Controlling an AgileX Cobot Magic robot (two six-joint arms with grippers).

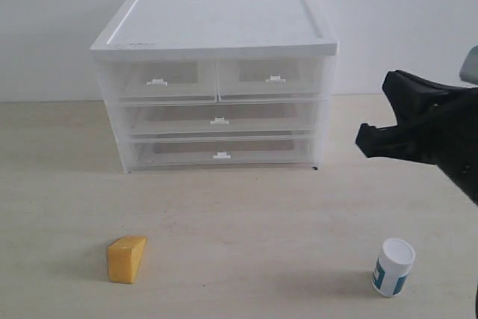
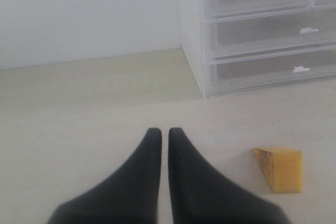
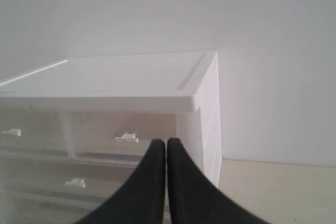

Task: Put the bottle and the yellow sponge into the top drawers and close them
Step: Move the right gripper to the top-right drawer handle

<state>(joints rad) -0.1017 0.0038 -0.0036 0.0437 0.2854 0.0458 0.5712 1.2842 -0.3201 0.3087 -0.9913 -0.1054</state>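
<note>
While right claw [image 3: 166, 144] hangs pinched | bottle [image 1: 393, 267] below it, apart

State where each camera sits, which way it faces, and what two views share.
Left wrist: low over the table, behind the shut left end effector, facing the cabinet corner; yellow sponge lies ahead.
Right wrist: higher, behind the shut right end effector, facing the cabinet's top and the top drawers.
Exterior: off the arms, before and above the cabinet, looking down at its front, sponge and bottle; only the right end effector shows.
Shared: left wrist and exterior both see the sponge; all three see the cabinet.
</note>
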